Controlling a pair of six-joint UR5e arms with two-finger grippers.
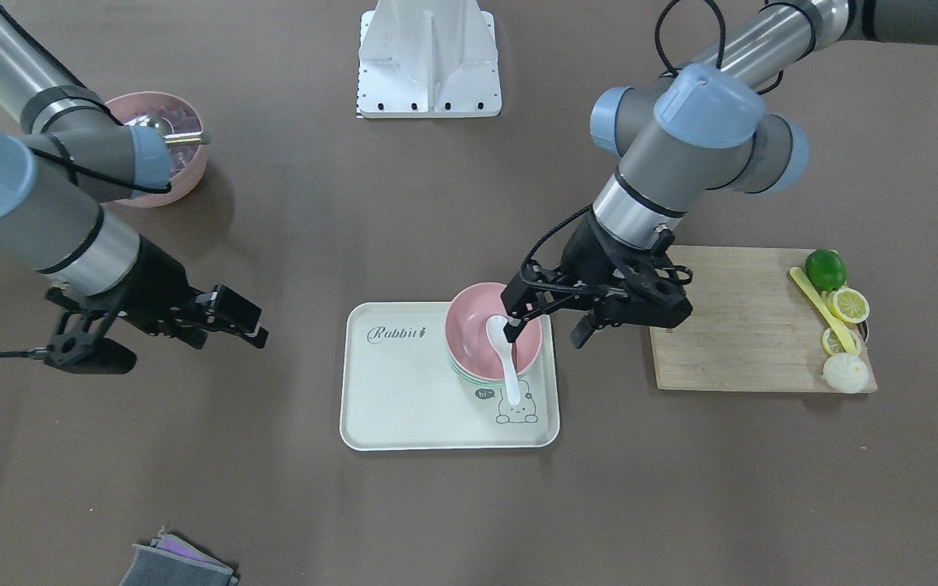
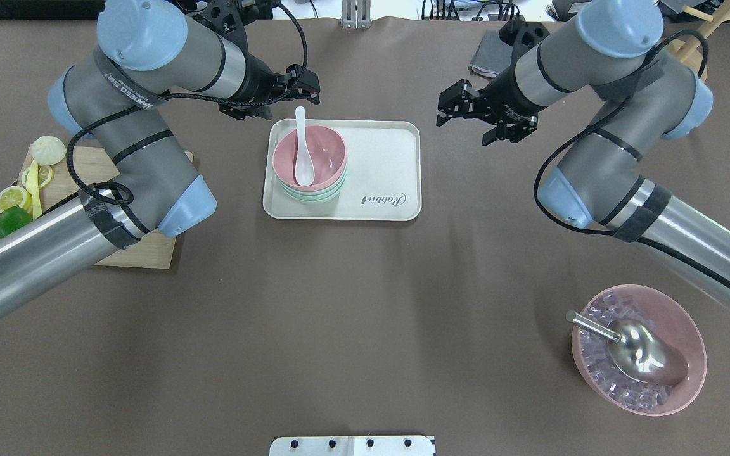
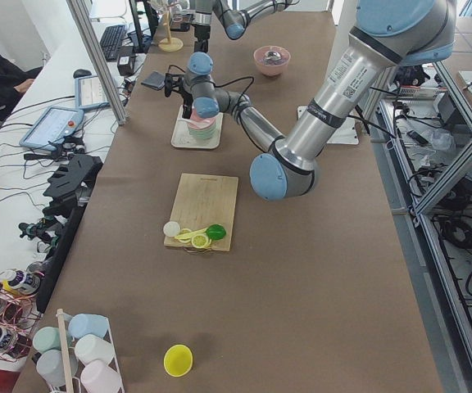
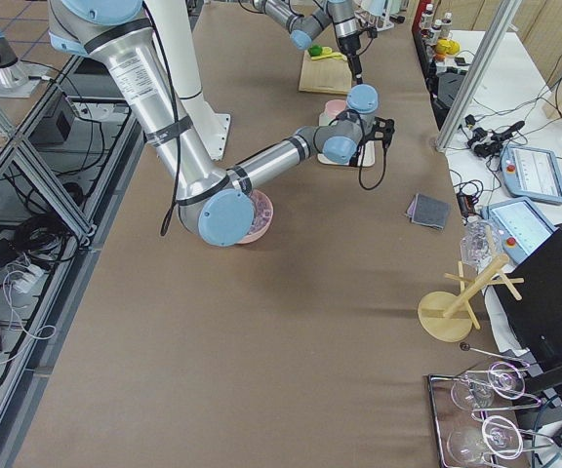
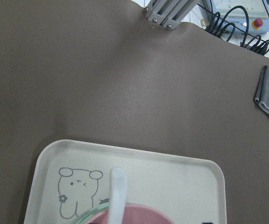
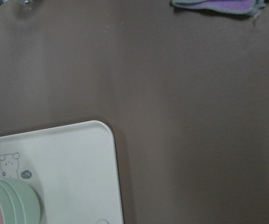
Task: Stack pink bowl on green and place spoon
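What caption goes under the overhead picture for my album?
White plastic spoon resting in pink bowl stacked on green bowls, on cream tray.

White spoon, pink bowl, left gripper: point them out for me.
white spoon (image 2: 301, 144): overhead exterior view, middle of its handle.
pink bowl (image 2: 326, 152): overhead exterior view, inner wall beside the spoon.
left gripper (image 1: 545, 330): exterior front-facing view, midway between its open fingertips.

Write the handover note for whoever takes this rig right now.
Left tool: open, holding nothing, just above the spoon's scoop end.
Right tool: open, empty, hovering beside the tray.
Pink bowl: nested on the green bowls, on the tray.
Spoon: scoop inside the pink bowl, handle leaning over the rim.
Done: stacking and spoon placement look complete.
Left: probably only lifting the left arm clear without knocking the spoon.
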